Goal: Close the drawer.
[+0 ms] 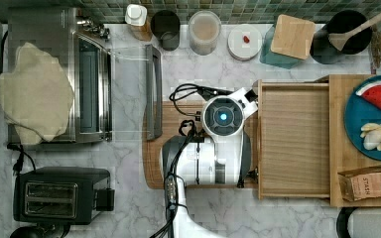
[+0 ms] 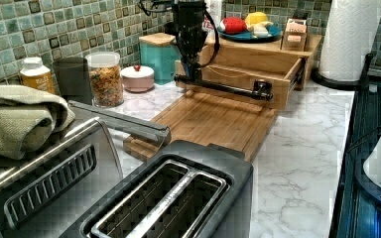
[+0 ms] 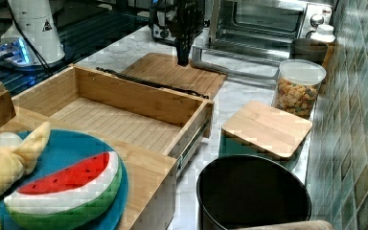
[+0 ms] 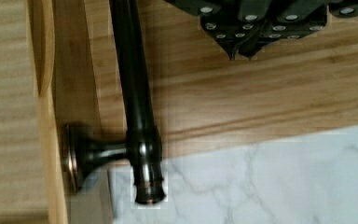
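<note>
The drawer [image 1: 292, 141] stands pulled out of the bamboo stand [image 1: 340, 148], with its light-wood bottom bare. A dark bar handle [image 4: 135, 93] runs along its front panel. My gripper [image 4: 239, 49] hangs shut over the cutting board [image 1: 154, 148], beside the handle on the side away from the drawer, with a small gap to the bar and nothing held. In the left view the gripper [image 2: 191, 74] points down near the far end of the handle [image 2: 223, 88]. In the right view the gripper [image 3: 183, 60] sits just beyond the drawer [image 3: 110, 115] front. In the top view the wrist hides the fingers.
A toaster oven [image 1: 87, 89] with its door down lies at the top view's left, and a black toaster [image 1: 59, 191] sits below it. Jars and a teal canister with a wooden lid [image 1: 291, 37] line the back wall. A blue plate [image 1: 357, 129] of toy fruit rests on the stand.
</note>
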Available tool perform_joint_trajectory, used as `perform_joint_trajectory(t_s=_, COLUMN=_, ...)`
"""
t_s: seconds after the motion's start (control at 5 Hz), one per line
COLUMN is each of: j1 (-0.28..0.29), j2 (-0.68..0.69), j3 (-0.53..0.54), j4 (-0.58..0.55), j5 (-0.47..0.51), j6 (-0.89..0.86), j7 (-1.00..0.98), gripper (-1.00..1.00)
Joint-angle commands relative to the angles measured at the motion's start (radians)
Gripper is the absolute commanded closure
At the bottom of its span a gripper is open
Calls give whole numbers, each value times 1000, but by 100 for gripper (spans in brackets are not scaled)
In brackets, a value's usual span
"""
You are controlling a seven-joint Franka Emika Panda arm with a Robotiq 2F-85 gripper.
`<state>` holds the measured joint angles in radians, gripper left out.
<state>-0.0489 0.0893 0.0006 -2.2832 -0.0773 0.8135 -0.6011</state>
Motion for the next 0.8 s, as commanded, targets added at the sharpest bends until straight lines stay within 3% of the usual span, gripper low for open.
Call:
perform_joint_trajectory(t_s=0.2, j1=-51, j2=-22, j3=-47, j4=-106, j5=-15, j6=56, j7=-132, gripper=100)
perform_joint_trajectory(t_s=0.6, j1=-66, j2=5, j3=-80, j4=-181, j5=-3, j6=219, j7=-188, gripper=100)
perform_joint_trajectory(t_s=0.8, j1=-72, j2=5, j3=-100, j4=-176, j5=32, j6=185, j7=-236, gripper=100)
